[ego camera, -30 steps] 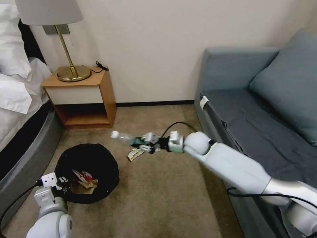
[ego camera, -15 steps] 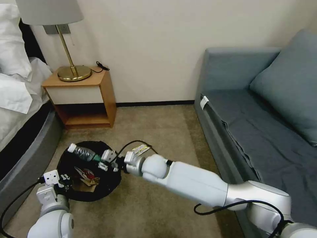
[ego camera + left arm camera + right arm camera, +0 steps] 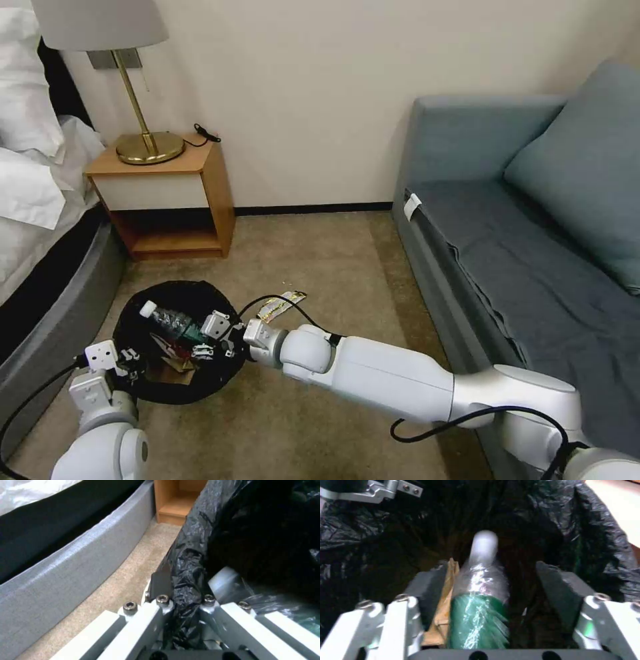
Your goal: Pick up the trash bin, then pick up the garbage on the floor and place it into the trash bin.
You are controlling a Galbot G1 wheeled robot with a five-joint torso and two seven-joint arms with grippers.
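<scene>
The trash bin (image 3: pixel 220 377), lined with a black bag, sits low at my left front. My left gripper (image 3: pixel 127 363) is shut on its bagged rim (image 3: pixel 186 562). Over the bin's mouth my right gripper (image 3: pixel 208 337) is open. The clear green-labelled bottle (image 3: pixel 168 320) lies between its spread fingers (image 3: pixel 558 585) with a gap on one side, its cap pointing into the bin. A red-and-white wrapper (image 3: pixel 167 345) and tan paper (image 3: pixel 179 365) lie inside the bin. A flat beige wrapper (image 3: pixel 280 305) lies on the carpet beside the bin.
A grey bed base (image 3: pixel 47 333) runs close along the left of the bin. The wooden nightstand (image 3: pixel 170 193) with a brass lamp (image 3: pixel 143 143) stands at the wall behind. A grey-blue sofa (image 3: pixel 520 267) borders the right. Open carpet (image 3: pixel 320 253) lies between them.
My right arm swung left from the floor by the sofa to the bin, carrying the bottle. Its fingers have spread and the bottle sits lower in the bin. The left gripper kept its hold.
</scene>
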